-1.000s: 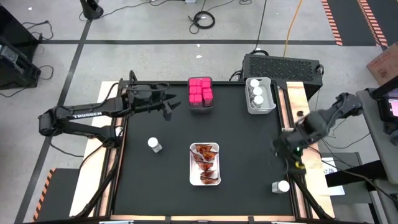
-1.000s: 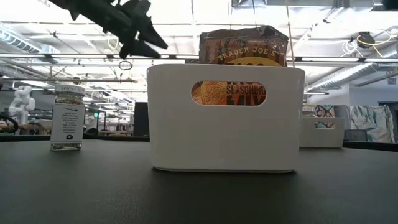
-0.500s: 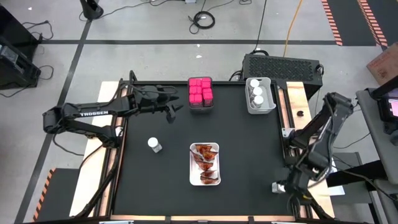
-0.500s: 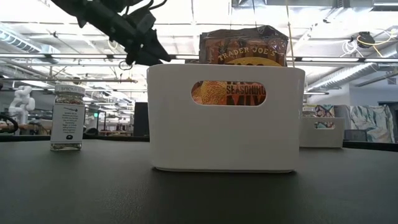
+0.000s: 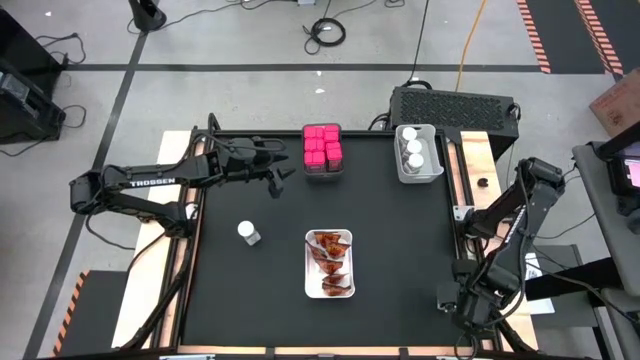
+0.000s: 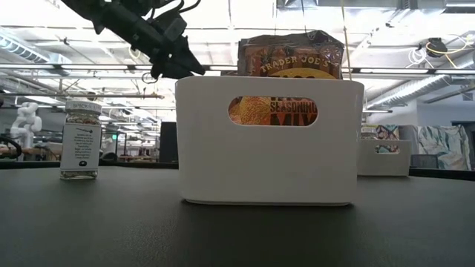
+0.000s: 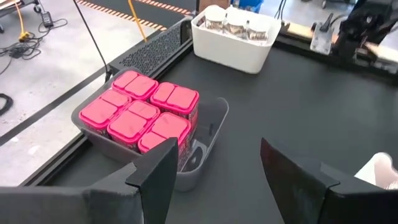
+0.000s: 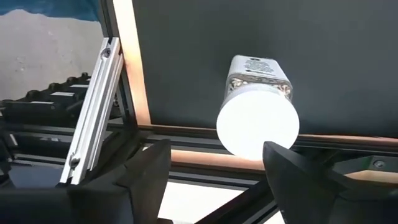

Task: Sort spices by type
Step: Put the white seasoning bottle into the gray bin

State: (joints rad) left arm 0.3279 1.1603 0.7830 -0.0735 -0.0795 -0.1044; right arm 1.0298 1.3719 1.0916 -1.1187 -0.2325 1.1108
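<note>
Hovering over the tabletop's [image 5: 400,250] near right corner, the right tool [image 8: 214,163] is seen spread wide above a white-capped jar [image 8: 257,106]; the left tool [image 7: 214,167], also parted, is held beside the pink boxes [image 7: 144,112].

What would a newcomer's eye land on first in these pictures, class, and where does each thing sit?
Probably the bright pink cube boxes packed in a grey bin at the table's far edge, with the open left gripper hovering beside them. Next, the red-orange packets in the white tray at centre, then the right gripper poised above a white-capped jar at the near right edge.
</note>
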